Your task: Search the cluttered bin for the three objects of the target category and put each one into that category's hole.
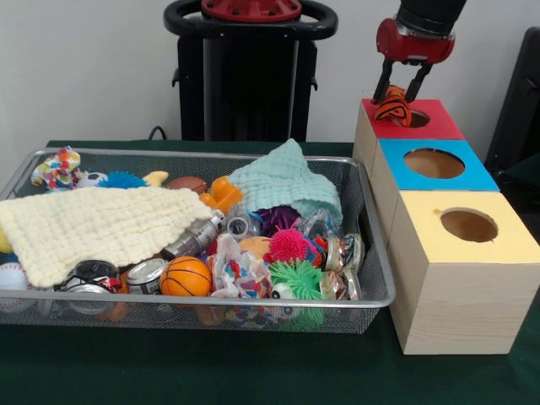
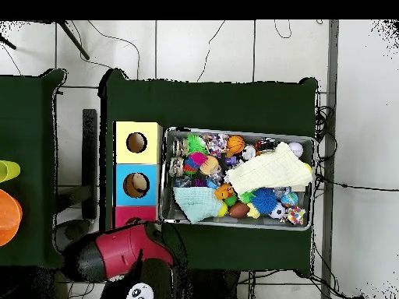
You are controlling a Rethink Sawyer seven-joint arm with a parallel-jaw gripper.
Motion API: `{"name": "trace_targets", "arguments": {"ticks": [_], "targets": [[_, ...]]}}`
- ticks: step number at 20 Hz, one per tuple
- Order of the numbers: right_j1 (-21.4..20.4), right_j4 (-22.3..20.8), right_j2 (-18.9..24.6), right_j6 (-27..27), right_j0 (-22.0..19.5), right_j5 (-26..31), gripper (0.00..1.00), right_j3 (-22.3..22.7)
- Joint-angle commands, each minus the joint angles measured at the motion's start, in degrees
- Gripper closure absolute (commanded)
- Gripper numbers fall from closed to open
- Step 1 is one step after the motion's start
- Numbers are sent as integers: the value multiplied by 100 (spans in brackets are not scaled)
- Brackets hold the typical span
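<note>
- Note the wire mesh bin (image 1: pixel 371 253) nearest you: it holds a small rubber basketball (image 1: pixel 186 276), spiky soft balls, dented cans and a cream knitted cloth (image 1: pixel 101 224).
- No brand or writing is readable.
- Beyond it, locate the red-topped wooden box (image 1: pixel 439 122).
- The gripper (image 1: pixel 400 97) is open around an orange-and-black striped toy (image 1: pixel 392 108) at the hole; it appears soft and light, so grip mid-body.
</note>
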Motion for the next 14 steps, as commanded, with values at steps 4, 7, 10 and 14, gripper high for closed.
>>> {"name": "trace_targets", "arguments": {"ticks": [4, 7, 10, 14], "targets": [[30, 107, 204, 702, 57, 585, 0, -253], [-13, 114, 178, 711, 98, 705, 0, -276], [-24, 139, 185, 698, 97, 760, 0, -292], [-67, 170, 161, 729, 132, 829, 0, -317]]}}
